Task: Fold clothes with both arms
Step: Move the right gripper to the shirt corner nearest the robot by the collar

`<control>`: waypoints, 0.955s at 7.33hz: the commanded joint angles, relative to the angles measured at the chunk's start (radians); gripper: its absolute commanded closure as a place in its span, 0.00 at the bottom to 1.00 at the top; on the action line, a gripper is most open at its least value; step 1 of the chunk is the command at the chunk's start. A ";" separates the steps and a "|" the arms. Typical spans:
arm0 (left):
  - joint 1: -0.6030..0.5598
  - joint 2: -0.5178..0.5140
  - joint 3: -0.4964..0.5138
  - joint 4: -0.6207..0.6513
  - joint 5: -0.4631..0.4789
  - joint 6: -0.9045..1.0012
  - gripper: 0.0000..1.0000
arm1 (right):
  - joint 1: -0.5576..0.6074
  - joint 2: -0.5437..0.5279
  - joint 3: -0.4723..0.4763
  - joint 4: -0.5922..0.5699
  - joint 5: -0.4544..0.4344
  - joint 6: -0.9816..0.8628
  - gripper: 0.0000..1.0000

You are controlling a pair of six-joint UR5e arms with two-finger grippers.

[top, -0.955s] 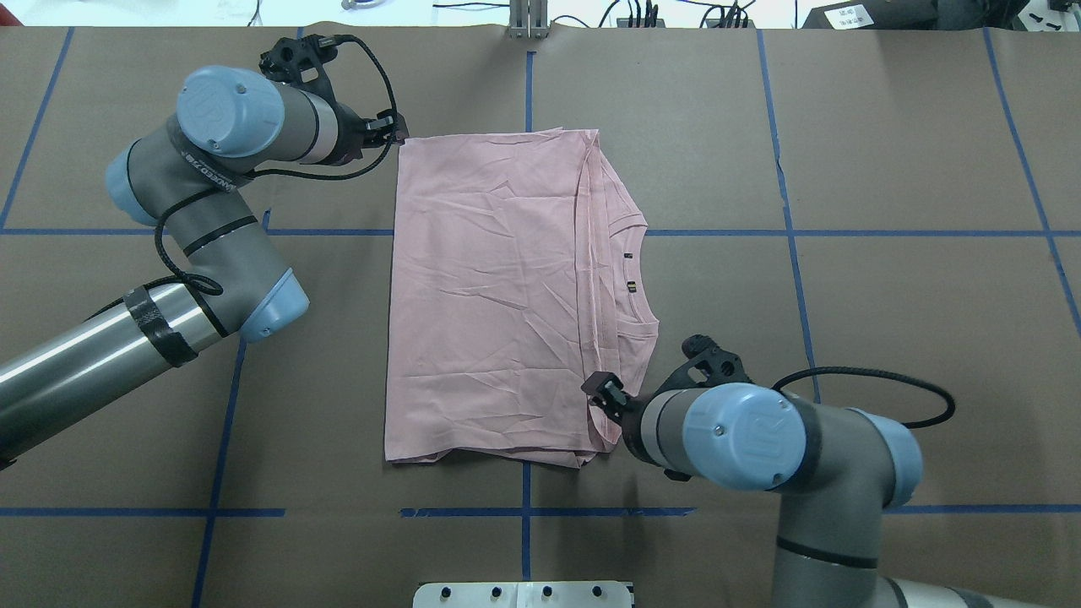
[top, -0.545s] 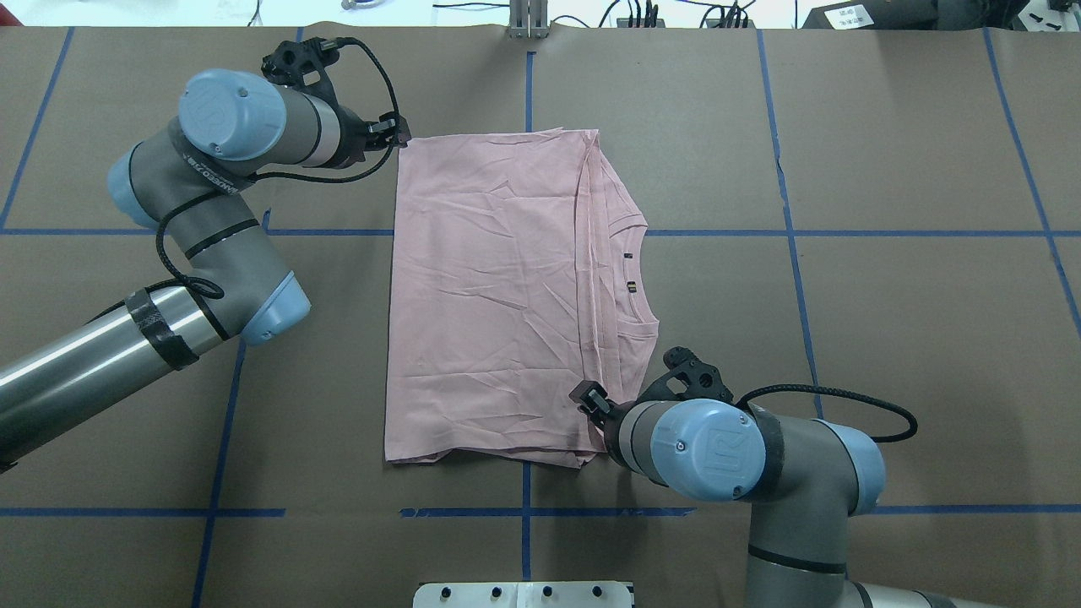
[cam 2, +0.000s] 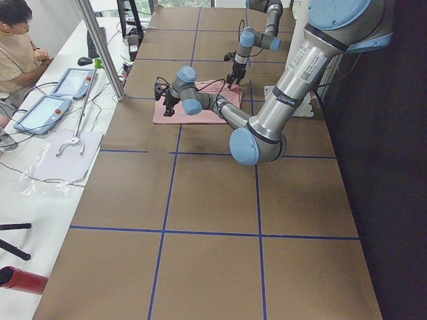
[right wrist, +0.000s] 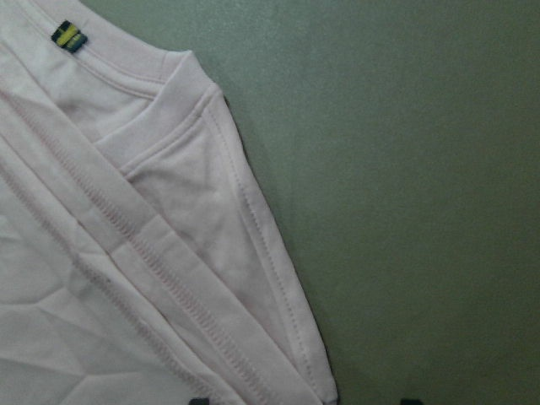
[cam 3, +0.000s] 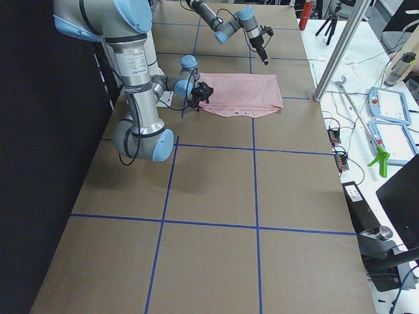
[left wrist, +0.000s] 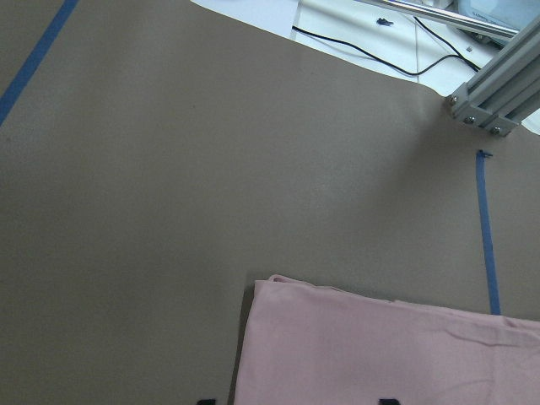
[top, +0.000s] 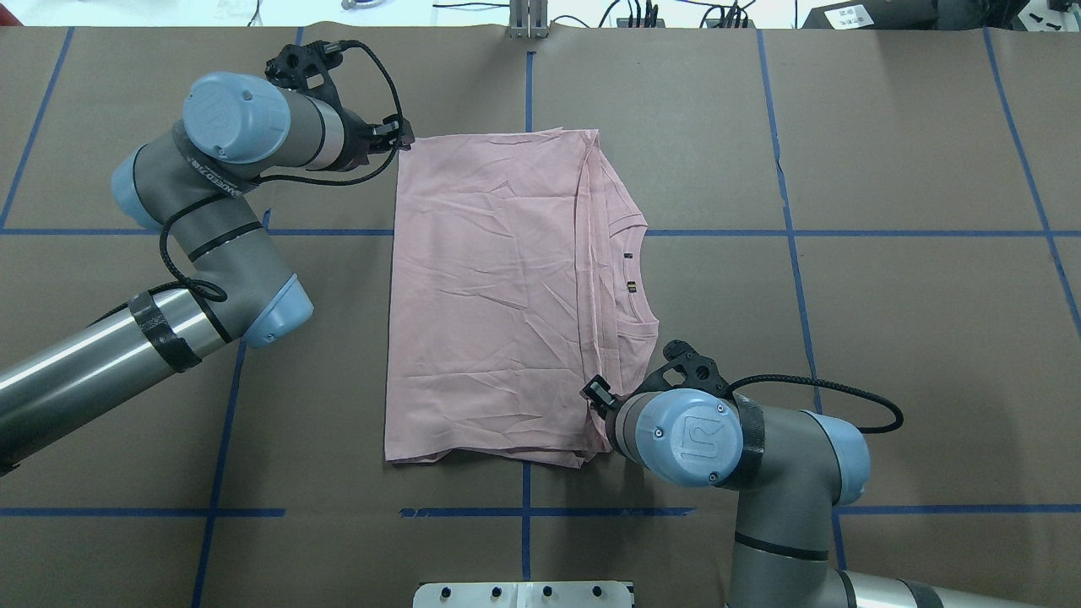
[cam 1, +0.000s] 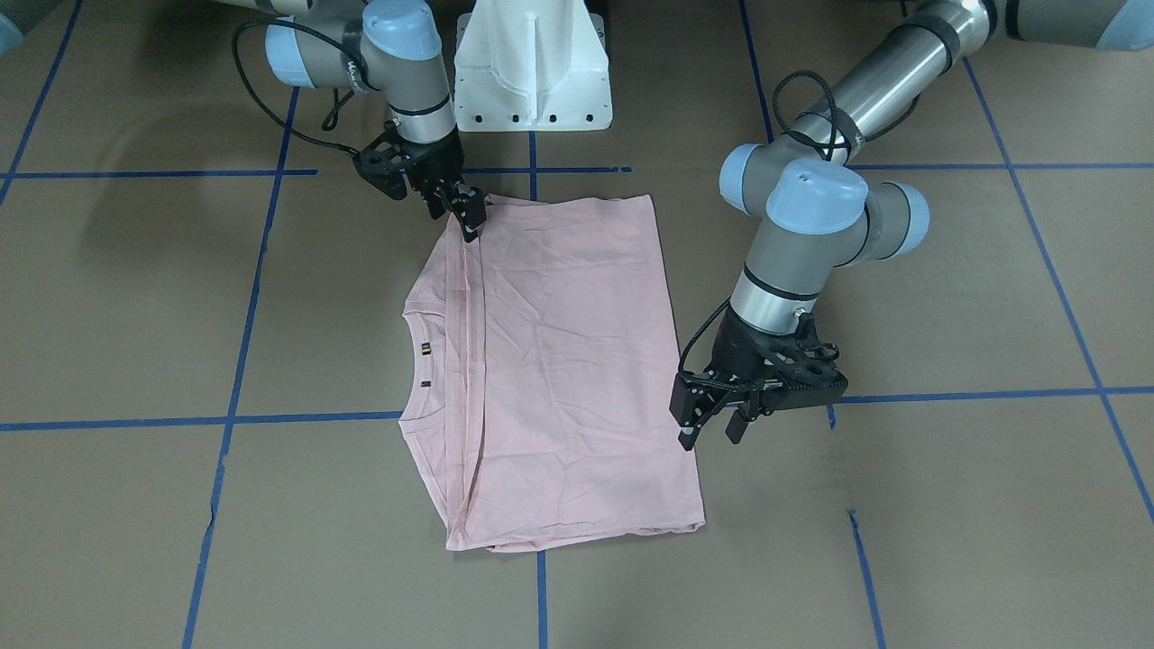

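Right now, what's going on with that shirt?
A grab is being lined up on the pink T-shirt, which lies flat, partly folded. The left pincer is open at the hem corner far from the base; the right pincer is open over the shoulder-side corner nearest it. Neither has gripped yet.

Overhead view: the black two-finger right gripper [top: 598,393] lies mostly hidden beneath its own blue-capped wrist [top: 688,439]. Wrist views: the folded pale pink T-shirt [left wrist: 380,346] is cut by the frame edges. Left side view: a seated person [cam 2: 15,47] in a tan shirt is cropped at the corner.
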 commanded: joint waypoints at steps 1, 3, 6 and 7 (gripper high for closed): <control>0.000 0.000 0.000 0.000 0.000 0.000 0.29 | -0.001 0.006 -0.001 -0.003 0.001 0.006 0.99; 0.000 0.000 -0.005 0.012 0.000 0.000 0.29 | -0.001 0.014 -0.001 -0.003 0.001 -0.005 1.00; 0.002 0.001 -0.005 0.012 0.000 0.000 0.29 | 0.012 0.031 -0.014 -0.015 -0.002 -0.029 1.00; 0.002 0.001 -0.005 0.012 0.000 -0.002 0.29 | 0.012 0.031 -0.018 -0.015 -0.001 -0.031 1.00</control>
